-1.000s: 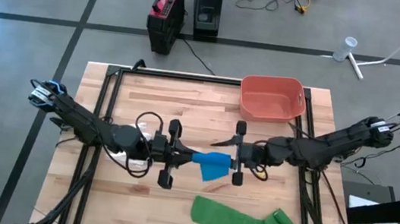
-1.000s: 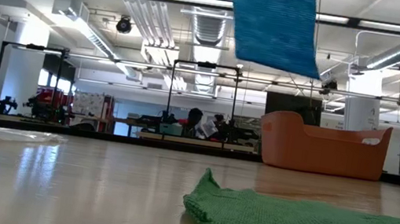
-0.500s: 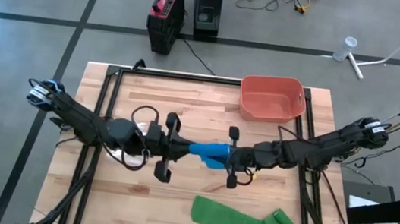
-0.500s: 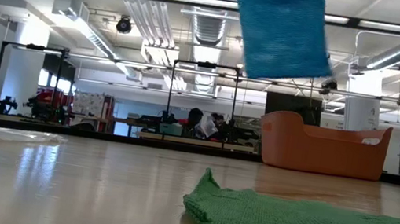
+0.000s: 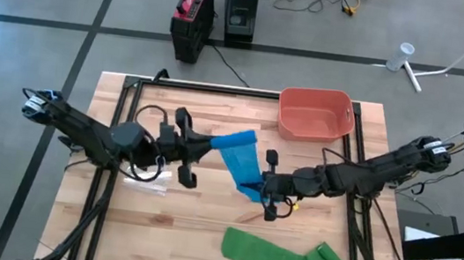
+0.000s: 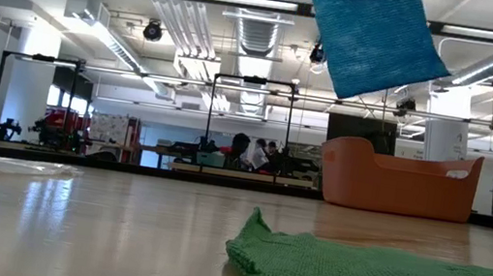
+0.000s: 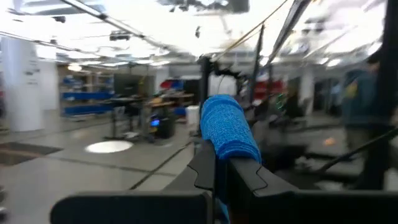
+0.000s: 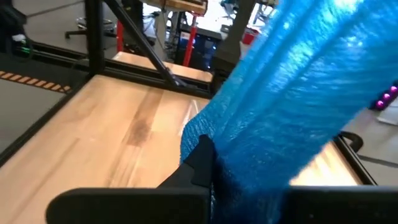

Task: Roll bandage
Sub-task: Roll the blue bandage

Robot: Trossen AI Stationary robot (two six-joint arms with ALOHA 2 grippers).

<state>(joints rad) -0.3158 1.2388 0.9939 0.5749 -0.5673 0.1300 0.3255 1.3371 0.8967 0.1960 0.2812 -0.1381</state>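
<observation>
Fingers (image 8: 202,163) of the right gripper (image 5: 257,189) are seen clamped on the lower end of the blue bandage (image 5: 239,162), and the fingers (image 7: 205,168) of the left gripper (image 5: 209,143) are pinched on its upper, rolled end, as shown in the left wrist view, where a blue roll (image 7: 229,127) sits over the closed tips. The bandage is held in the air above the middle of the wooden table (image 5: 158,227), stretched between the two grippers. Its long axis is laid from about eleven o'clock down to five o'clock in the high view: the rolled end is pointed toward eleven o'clock at the left gripper, the flat tail toward five o'clock at the right gripper. In the low view only a hanging blue panel (image 6: 370,29) is seen at the upper edge, tilted, well clear of the tabletop.

Nearest the table's front edge, at about six o'clock from the blue strip, a green bandage (image 5: 283,258) is spread flat, partly rolled at its right end. A small white wrapper (image 5: 147,185) is found on the wood at about eight o'clock from the blue bandage. Farther back, at one o'clock, an orange bin (image 5: 315,115) is set near the table's far edge. Beyond the table, two black boxes (image 5: 215,13) are placed on the floor.
</observation>
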